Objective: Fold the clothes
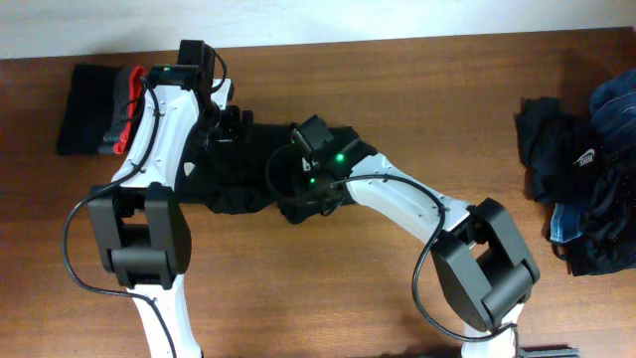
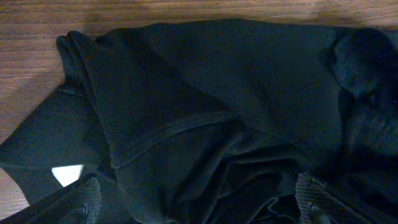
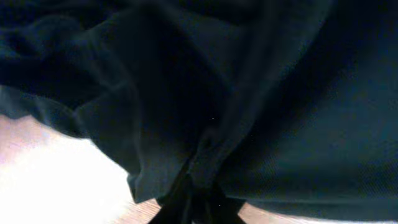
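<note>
A black shirt (image 1: 243, 174) lies bunched up in the middle of the brown counter (image 1: 397, 89). Both robot arms reach in over it.

The left gripper (image 1: 229, 117) is at the far side of the shirt. In the left wrist view the left gripper (image 2: 199, 202) is spread wide, with one finger on each side. It is not holding anything. Under it the shirt (image 2: 217, 93) is full of folds and shows a thick hem. A small white patch (image 2: 67, 174) peeks out at the near left.

The right gripper (image 1: 298, 202) is at the near edge of the shirt. In the right wrist view the right gripper (image 3: 196, 202) is squeezed tight on a bit of the cloth. The shirt (image 3: 280, 124) bunches up where it is pinched, and it fills most of that view. A bit of bright counter shows at the lower left.

A folded stack (image 1: 84, 114) of dark clothes sits at the far left corner, with a red piece (image 1: 123, 119) along its side. It is well apart from the shirt.

A loose pile of clothes (image 1: 586, 169), black and blue, lies in a heap at the right edge of the counter.
</note>
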{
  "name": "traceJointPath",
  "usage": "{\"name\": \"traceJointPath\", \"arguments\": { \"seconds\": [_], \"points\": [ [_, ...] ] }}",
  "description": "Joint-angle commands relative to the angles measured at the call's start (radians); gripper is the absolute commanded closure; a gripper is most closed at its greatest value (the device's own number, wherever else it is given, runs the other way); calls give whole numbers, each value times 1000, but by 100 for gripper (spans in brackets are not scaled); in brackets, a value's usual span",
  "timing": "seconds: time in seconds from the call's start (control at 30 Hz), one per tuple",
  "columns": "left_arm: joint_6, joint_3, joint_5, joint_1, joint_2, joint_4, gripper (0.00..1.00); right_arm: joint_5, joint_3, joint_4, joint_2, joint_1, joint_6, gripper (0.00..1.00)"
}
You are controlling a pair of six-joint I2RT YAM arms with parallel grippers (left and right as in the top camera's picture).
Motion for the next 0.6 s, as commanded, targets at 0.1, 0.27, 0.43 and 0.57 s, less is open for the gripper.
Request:
{"name": "traceJointPath", "arguments": {
  "seconds": [0.1,0.27,0.43,0.57],
  "points": [
    [12,23,-3,2,-34,2,0,-2,25,33,13,8,-155,28],
    [12,23,-3,1,-34,2,1,-70,75,4,-21,-16,-244,22],
    [12,23,-3,2,-34,2,1,-72,146,-6,-83,-18,-296,20],
    [12,23,-3,2,-34,2,1,-4,158,-31,-84,-19,-291,20]
  ]
}}
